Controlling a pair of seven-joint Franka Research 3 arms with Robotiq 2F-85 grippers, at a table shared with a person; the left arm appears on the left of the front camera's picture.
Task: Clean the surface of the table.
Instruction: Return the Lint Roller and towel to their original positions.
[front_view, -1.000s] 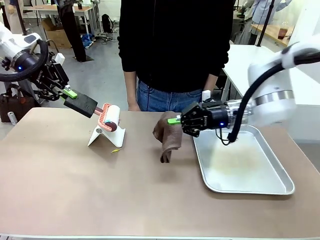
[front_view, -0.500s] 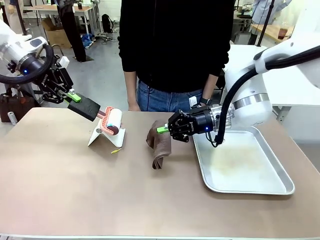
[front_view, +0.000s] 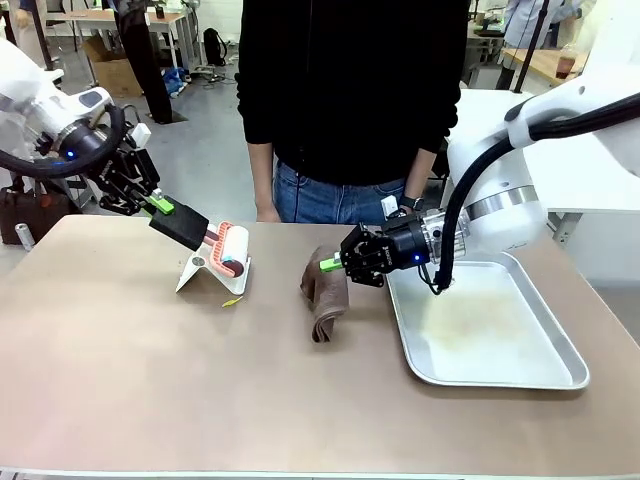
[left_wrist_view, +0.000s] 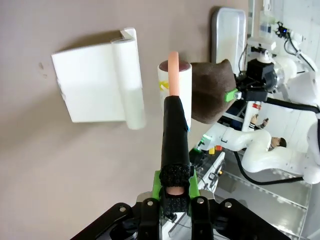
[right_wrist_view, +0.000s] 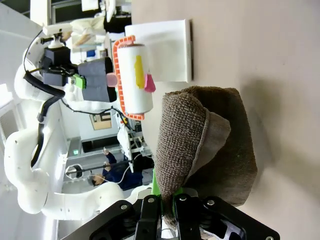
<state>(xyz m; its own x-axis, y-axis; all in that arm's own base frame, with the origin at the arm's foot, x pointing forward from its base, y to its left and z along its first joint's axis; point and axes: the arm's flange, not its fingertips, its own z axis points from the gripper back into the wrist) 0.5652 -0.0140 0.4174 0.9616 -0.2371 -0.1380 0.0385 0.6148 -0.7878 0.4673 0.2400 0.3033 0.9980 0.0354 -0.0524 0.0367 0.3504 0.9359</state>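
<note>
Spread across the foreground, the taupe table (front_view: 150, 380) carries a white stand (front_view: 205, 272) left of centre and a metal tray (front_view: 520, 375) at right. Between them the right tool (front_view: 335, 263) is clamped on a brown cloth (front_view: 325, 295) whose lower end rests on the table. Above the stand, the left tool (front_view: 160, 204) grips the black handle of a lint roller (front_view: 232, 252). A person (front_view: 350, 100) stands at the far edge.

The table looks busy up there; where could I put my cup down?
The table's near half is bare, as is its left end beside the white stand. It is crowded between the lint roller, brown cloth and metal tray.
</note>
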